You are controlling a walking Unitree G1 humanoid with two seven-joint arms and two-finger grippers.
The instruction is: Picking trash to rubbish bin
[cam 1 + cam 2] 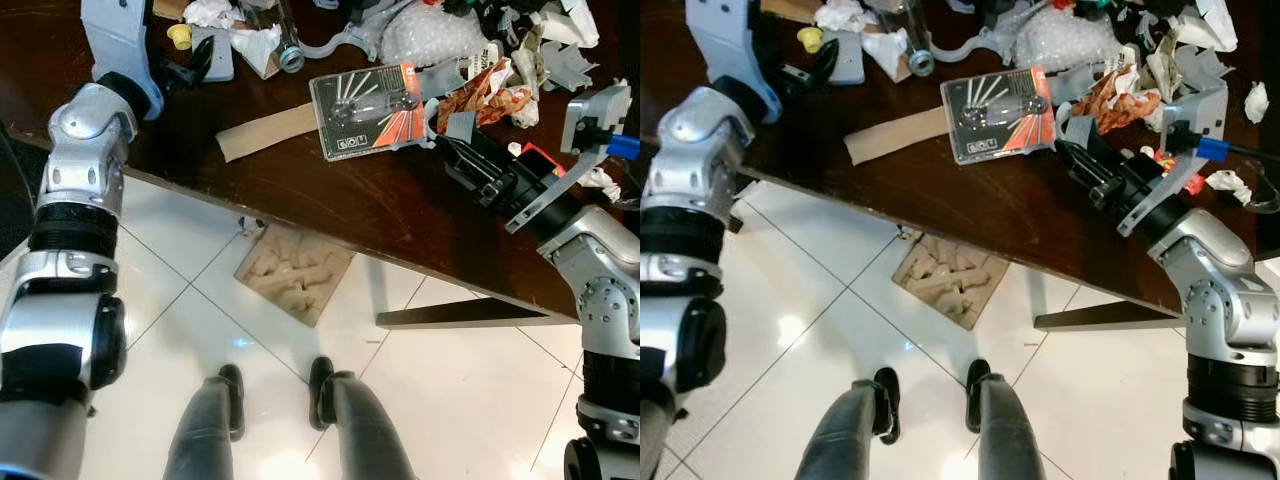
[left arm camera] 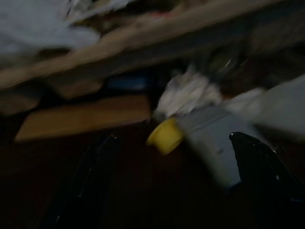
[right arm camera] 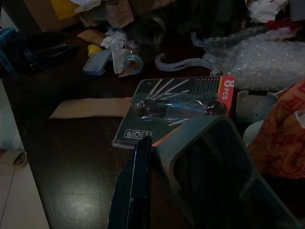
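Right gripper [image 1: 1072, 152] clamps a grey plastic piece [image 3: 214, 162] beside the "8 PCS" blister pack [image 1: 368, 108].

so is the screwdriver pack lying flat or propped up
Lying flat: the screwdriver pack rests face up on the dark table, its printed front and blister showing, beside the cardboard strip.

The left wrist view is blurred — the yellow cap [image 2: 165, 136] barely reads.

Both arms reach forward, left hand [image 1: 200, 62] with fingers spread, right hand [image 1: 1072, 152] clamped shut.
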